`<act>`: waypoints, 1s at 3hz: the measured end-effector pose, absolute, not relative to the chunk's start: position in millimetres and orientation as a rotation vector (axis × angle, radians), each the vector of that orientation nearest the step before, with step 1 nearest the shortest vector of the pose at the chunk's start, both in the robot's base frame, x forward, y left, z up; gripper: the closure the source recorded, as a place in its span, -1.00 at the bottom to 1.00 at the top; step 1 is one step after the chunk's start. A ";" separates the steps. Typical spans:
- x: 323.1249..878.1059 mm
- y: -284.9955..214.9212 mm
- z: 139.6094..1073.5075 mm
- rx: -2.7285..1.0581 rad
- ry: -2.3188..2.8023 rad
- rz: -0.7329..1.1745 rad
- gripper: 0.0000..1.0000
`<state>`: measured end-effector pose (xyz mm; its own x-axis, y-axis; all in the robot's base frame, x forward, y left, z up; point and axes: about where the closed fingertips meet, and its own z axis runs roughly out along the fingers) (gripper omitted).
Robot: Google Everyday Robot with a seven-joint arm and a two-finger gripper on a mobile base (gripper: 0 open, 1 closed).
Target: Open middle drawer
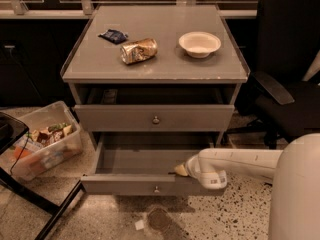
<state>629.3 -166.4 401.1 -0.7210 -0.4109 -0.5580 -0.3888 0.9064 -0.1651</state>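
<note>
The grey cabinet (pixel 155 64) shows two drawer fronts. The upper drawer (pixel 125 119) is pulled partly out, its small round knob at centre. Below it the middle drawer (pixel 120 184) is pulled far out, so its empty grey inside shows, and its knob (pixel 157 189) faces me. My gripper (pixel 180 170) comes in from the right on a white arm (pixel 240 163) and rests at the top rim of the middle drawer's front, a little right of the knob. Anything under the pulled-out drawer is hidden.
On the cabinet top lie a crushed can (pixel 138 50), a dark blue packet (pixel 113 35) and a white bowl (pixel 199 43). A clear bin of snacks (pixel 42 145) stands on the floor at left beside a black frame (pixel 30 199). A black office chair (pixel 290 84) is at right.
</note>
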 end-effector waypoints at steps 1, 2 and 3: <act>629.3 -166.4 406.4 -0.571 2.456 -0.048 0.31; 622.0 -166.2 394.4 -0.735 2.411 -0.130 0.77; 628.9 -165.8 399.3 -0.824 2.349 -0.175 1.00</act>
